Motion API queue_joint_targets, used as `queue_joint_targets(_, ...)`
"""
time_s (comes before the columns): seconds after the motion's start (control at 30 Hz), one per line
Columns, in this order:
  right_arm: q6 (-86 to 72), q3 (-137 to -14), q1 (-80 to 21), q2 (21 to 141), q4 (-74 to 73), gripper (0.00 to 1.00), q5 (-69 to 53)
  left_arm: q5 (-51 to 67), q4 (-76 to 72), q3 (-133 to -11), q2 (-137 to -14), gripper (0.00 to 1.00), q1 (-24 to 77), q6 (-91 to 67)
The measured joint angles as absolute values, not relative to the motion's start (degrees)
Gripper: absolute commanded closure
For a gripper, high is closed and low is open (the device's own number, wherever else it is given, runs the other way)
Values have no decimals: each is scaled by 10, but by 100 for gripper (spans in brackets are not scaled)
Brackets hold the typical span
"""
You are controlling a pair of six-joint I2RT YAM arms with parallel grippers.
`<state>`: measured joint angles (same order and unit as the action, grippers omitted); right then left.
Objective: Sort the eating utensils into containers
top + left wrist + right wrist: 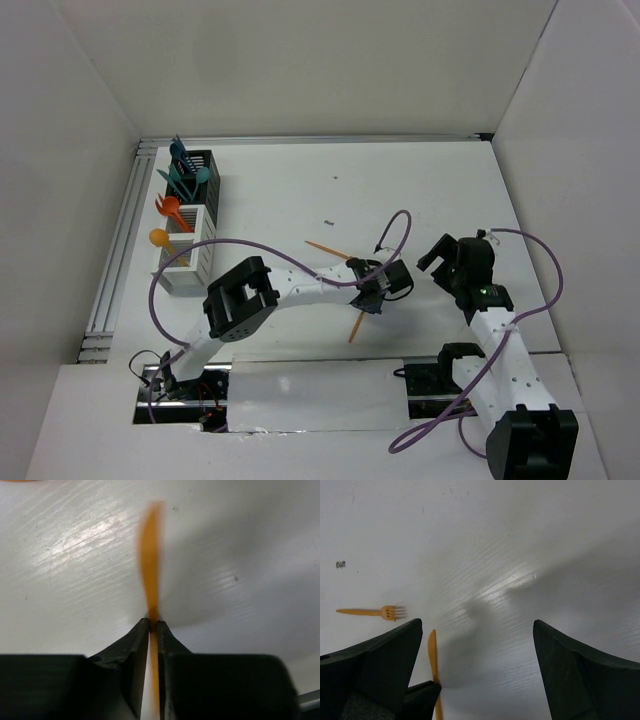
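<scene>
My left gripper (374,296) is shut on an orange knife (355,327) at mid-table; in the left wrist view the knife (150,565) sticks out past the closed gripper (153,625), its blade blurred above the white table. An orange fork (326,248) lies flat just beyond it, and also shows in the right wrist view (370,612). My right gripper (447,262) is open and empty to the right; its wrist view (477,625) shows the knife (433,655) at lower left. The black bin (205,172) holds teal and blue utensils (182,175). The white bin (187,265) holds orange utensils (165,222).
A metal rail (118,250) runs along the table's left edge beside the bins. White walls enclose the table on three sides. A small dark speck (328,222) lies on the table beyond the fork. Purple cables (400,225) loop over both arms.
</scene>
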<state>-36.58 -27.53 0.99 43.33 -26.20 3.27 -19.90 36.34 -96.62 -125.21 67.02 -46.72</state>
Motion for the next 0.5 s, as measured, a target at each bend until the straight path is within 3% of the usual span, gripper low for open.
queue_joint_targets(0.13,-366,-270,10,433,-262,2,32,-203,350,-939,-1236,100,667,-469)
queue_joint_targets(0.5,-365,-269,10,433,-259,3,18,-137,267,-751,-1096,100,578,-447)
